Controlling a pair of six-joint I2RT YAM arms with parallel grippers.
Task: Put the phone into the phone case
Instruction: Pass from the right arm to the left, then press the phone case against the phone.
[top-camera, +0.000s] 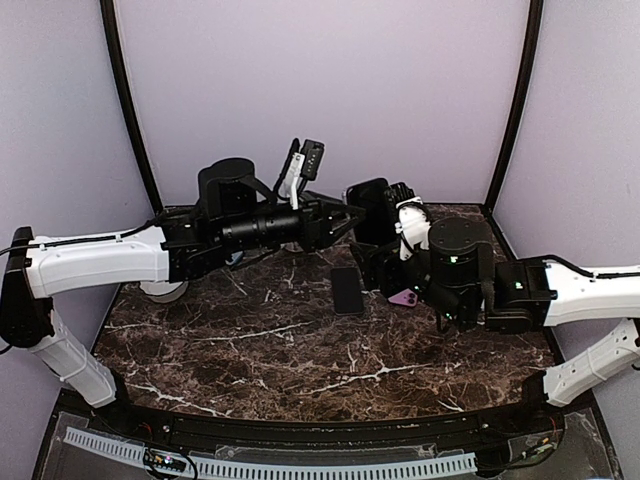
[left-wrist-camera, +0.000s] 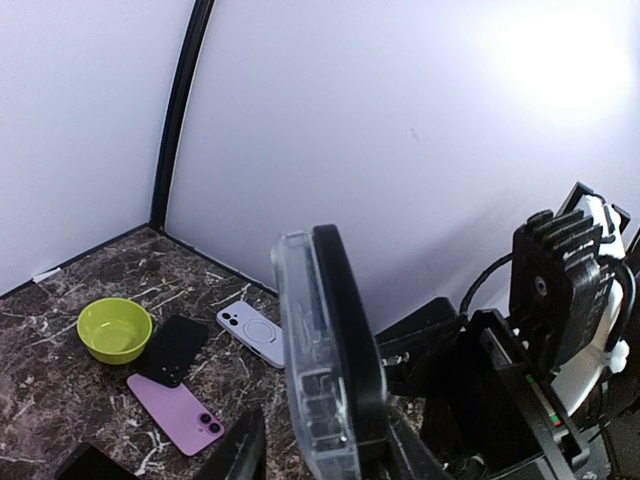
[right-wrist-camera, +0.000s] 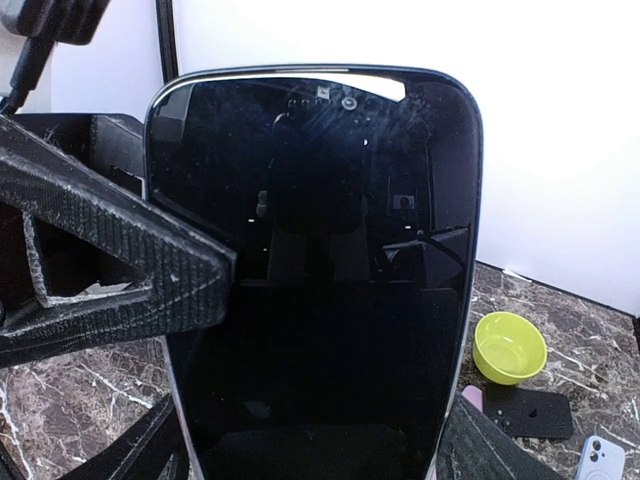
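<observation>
You look most of the way there. Your right gripper (right-wrist-camera: 320, 462) is clamped across the lower end of the black glass-fronted smartphone (right-wrist-camera: 320, 280), holding it upright above the dark marble table (top-camera: 250, 350). The clear plastic phone case (left-wrist-camera: 303, 385) sits against its back. Your left gripper (left-wrist-camera: 320, 455) straddles the pair, one finger (right-wrist-camera: 130, 270) at the screen's edge; whether it pinches tight, you cannot tell. What seems left is pressing the phone fully home.
</observation>
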